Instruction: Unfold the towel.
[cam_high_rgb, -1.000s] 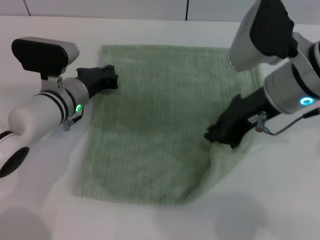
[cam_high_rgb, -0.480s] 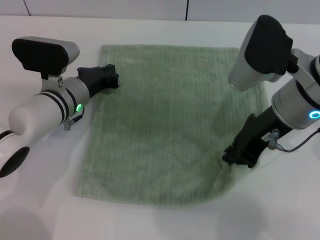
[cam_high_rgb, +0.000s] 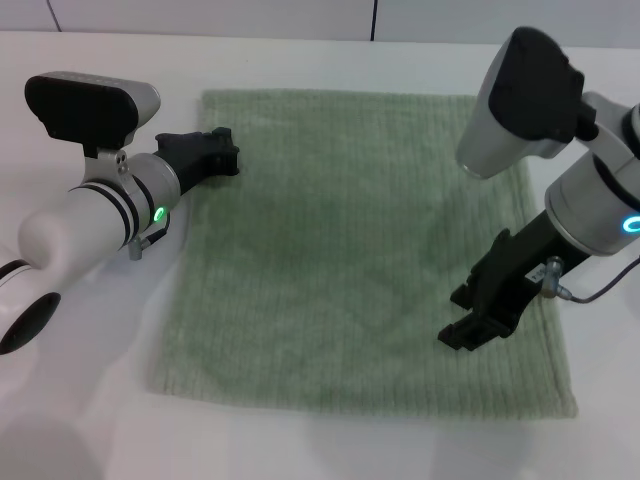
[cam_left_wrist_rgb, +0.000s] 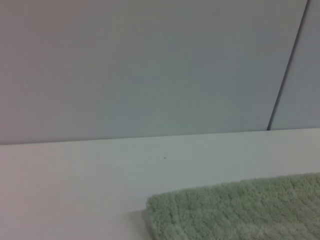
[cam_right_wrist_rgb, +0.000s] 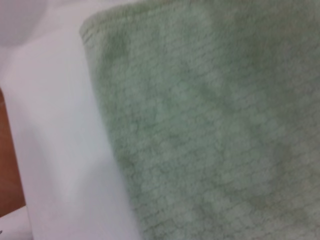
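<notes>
Towel (cam_high_rgb: 340, 250) spread flat on table (cam_high_rgb: 90, 420), centre. Left gripper (cam_high_rgb: 222, 157) at towel's far left edge. Right gripper (cam_high_rgb: 472, 325) over towel's near right part.

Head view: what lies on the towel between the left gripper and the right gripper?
Nothing. In the head view, only bare towel stretches between the left gripper at its far left edge and the right gripper over its near right part.

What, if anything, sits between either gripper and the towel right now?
Nothing visible does. The right gripper hovers directly over the towel near its front right corner, and the left gripper sits at the far left edge. The towel lies flat on the bare table.
</notes>
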